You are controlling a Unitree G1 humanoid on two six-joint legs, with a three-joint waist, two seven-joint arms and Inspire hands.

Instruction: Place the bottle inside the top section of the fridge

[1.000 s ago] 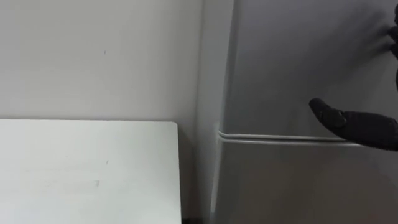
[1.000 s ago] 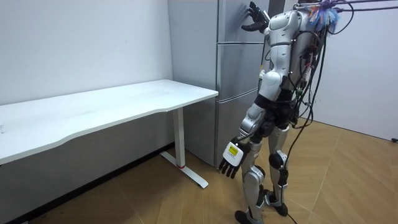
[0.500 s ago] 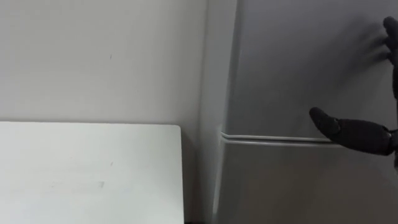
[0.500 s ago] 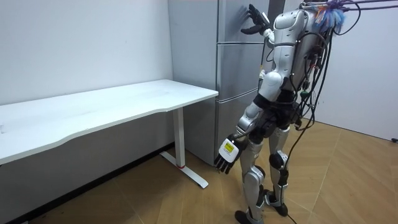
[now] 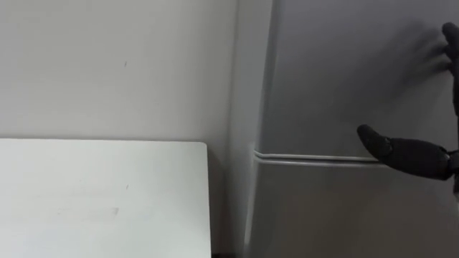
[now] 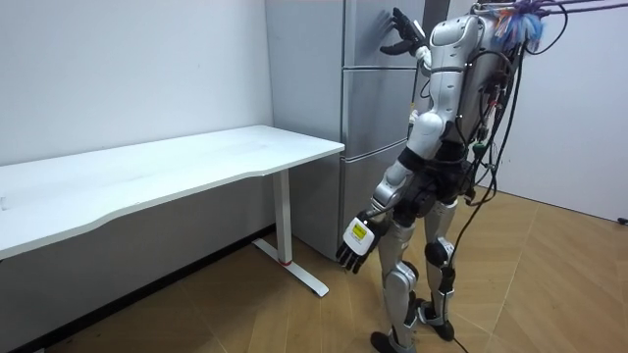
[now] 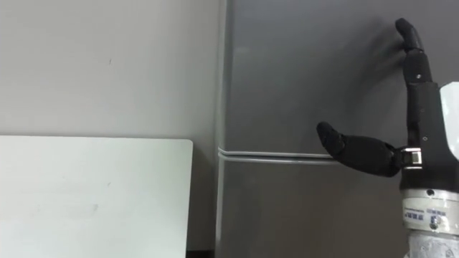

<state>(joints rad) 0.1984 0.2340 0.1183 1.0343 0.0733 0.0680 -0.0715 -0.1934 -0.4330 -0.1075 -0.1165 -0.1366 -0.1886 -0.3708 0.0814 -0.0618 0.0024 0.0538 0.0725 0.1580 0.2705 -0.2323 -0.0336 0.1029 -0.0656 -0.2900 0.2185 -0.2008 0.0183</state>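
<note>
I stand close in front of a tall grey fridge (image 6: 368,108). Its upper door (image 7: 301,72) is closed, with the seam to the lower door (image 7: 272,154) just below. My right hand (image 7: 424,136) is raised edge-on at the upper door, open, fingers slanting up and forward and thumb (image 5: 401,150) stretched out to the left near the seam. The room view shows this right hand (image 6: 402,29) high at the door. My left hand (image 6: 355,245) hangs beside my thigh, open and holding nothing.
A white desk (image 5: 93,193) stands to the left of the fridge against the pale wall; its right edge leaves a narrow dark gap to the fridge side. In the room view the desk (image 6: 167,167) reaches far to the left over a wooden floor.
My right hand stays at the upper door. My left hand has swung slightly towards the room view's left. The eye view has shifted a little.
</note>
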